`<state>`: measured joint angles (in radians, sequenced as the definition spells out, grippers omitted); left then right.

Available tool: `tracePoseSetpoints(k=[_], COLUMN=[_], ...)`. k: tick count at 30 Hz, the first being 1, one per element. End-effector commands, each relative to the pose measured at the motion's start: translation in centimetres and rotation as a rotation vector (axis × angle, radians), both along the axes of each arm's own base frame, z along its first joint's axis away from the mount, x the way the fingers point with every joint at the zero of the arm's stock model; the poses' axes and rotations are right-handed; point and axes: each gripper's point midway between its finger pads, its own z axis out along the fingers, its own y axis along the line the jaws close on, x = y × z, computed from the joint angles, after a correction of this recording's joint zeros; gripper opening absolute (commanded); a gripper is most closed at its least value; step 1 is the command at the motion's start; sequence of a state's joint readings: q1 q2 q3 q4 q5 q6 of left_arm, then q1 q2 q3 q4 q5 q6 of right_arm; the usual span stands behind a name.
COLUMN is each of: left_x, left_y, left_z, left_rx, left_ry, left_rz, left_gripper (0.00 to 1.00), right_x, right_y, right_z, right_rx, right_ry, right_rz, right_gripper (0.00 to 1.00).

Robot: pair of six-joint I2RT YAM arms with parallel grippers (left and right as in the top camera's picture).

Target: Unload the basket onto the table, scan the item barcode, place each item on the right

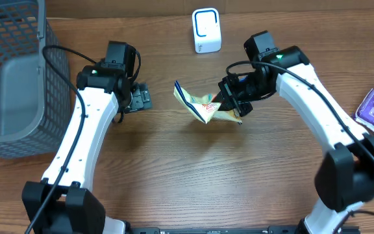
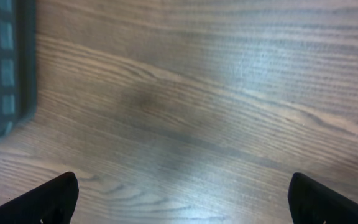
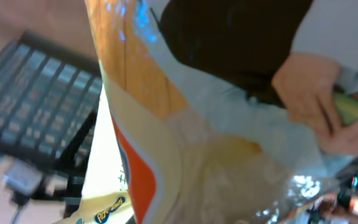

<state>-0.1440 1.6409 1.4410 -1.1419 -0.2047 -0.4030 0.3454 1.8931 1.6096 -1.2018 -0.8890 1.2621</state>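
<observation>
Overhead: right hand (image 1: 232, 106) clamps snack packet (image 1: 197, 104), long axis slanting upper-left to lower-right; left hand (image 1: 140, 98) gapes empty.

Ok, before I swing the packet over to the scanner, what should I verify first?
1. Right end effector shut on the snack packet: ok.
2. Barcode turned toward the scanner: cannot tell; no barcode shows in any view.
3. Scanner upright, nothing between it and the packet: ok.
4. Left end effector open, empty and apart from the packet: ok.
5. Basket off to the left, out of the path: ok.
</observation>
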Motion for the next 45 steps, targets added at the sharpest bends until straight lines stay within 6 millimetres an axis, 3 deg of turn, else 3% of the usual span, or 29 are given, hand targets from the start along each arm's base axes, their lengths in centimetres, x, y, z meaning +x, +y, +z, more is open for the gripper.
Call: tracePoseSetpoints(k=[1,6,11,14,19,26,28,33,34,36,38,45], left_x=[-0.5,-1.0,-1.0,-0.9,-1.0,-1.0,-1.1,-1.1,-1.1,-1.1,-1.1,-1.1], left_y=[-0.4,-0.3,-0.4,-0.9,-1.2,-1.5,-1.5,-1.5,-1.5,-1.5,-1.5,-1.5], left_z=[-1.1,-1.3,-1.3,-1.3,-1.4,-1.4,-1.4,-1.4,-1.4,-1.4,-1.4,-1.4], left_rx=[-0.024,-0.021,-0.027,-0.056,-0.082,-0.104,-0.103,-0.103,-0.103,-0.103,-0.103,-0.103], left_ry=[0.046,0.07,0.07,0.067,0.062,0.064,0.066,0.068,0.068,0.067,0.068,0.067], left_rz=[0.018,0.018,0.018,0.024,0.067,0.078,0.077,0.077,0.078,0.077,0.078,0.078], left_gripper=[1.0,1.0,1.0,1.0,1.0,1.0,1.0,1.0,1.0,1.0,1.0,1.0], right_x=[-0.9,-2.4,-4.7,-7.0,-7.2,-4.6,-3.7,-3.4,-3.4,-3.2,-2.7,0.1], right_y=[0.1,-0.1,-0.8,-1.8,-1.8,-1.8,-1.8,-1.5,-1.5,-1.6,-2.1,-5.6], right_z=[-2.5,-3.9,-3.1,-2.0,-1.9,-4.9,-6.1,-7.6,-7.8,-8.5,-9.1,-10.0], right_rx=[0.015,0.065,0.061,0.024,0.019,0.029,0.04,0.077,0.081,0.082,0.078,0.062], right_ry=[0.141,0.112,0.195,0.366,0.393,0.379,0.371,0.408,0.411,0.398,0.363,0.308], right_rz=[0.014,0.147,0.185,0.168,0.161,0.106,0.094,0.092,0.095,0.103,0.108,0.019], right_gripper=[0.04,0.04,0.04,0.04,0.04,0.04,0.08,0.05,0.08,0.29,0.4,0.42])
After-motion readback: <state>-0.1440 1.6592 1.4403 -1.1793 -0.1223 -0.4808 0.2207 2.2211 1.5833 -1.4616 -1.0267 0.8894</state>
